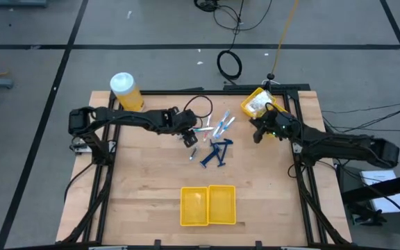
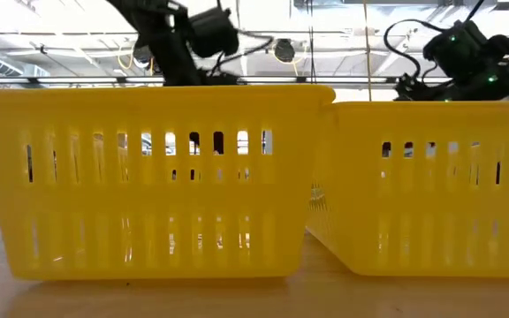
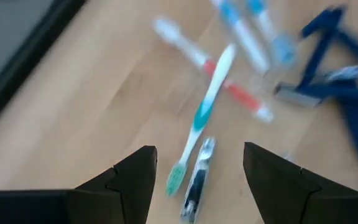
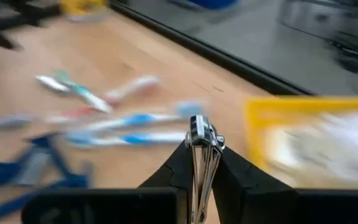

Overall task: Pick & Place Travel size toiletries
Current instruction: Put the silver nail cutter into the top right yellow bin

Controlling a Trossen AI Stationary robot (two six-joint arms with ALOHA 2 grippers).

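The travel size toiletries lie in a loose pile mid-table [image 1: 214, 130]. They include a green-and-white toothbrush [image 3: 207, 106], a red-and-white one [image 3: 229, 87], light-blue sticks [image 3: 253, 31], a small silvery nail clipper and dark blue razors [image 1: 215, 153]. My left gripper [image 3: 194, 152] is open above the pile's left end [image 1: 191, 139], its fingers standing either side of the green brush's head and the silvery nail clipper. My right gripper [image 4: 202, 146], right of the pile [image 1: 257, 134], is shut on a thin silvery piece [image 4: 201, 132]. My right gripper pinches the thin silvery piece between its two fingers. The piece's end [image 4: 199, 127] sticks out past the fingertips. The fingers point nearly level, coming from the table's right side. The piece is lifted clear of the table.
A yellow bin [image 1: 261, 104] with clear packets sits at the far right, just behind my right gripper. Two yellow bins stand at the near edge and fill the low view [image 2: 148, 177]. A big yellow jar [image 1: 126, 92] stands far left.
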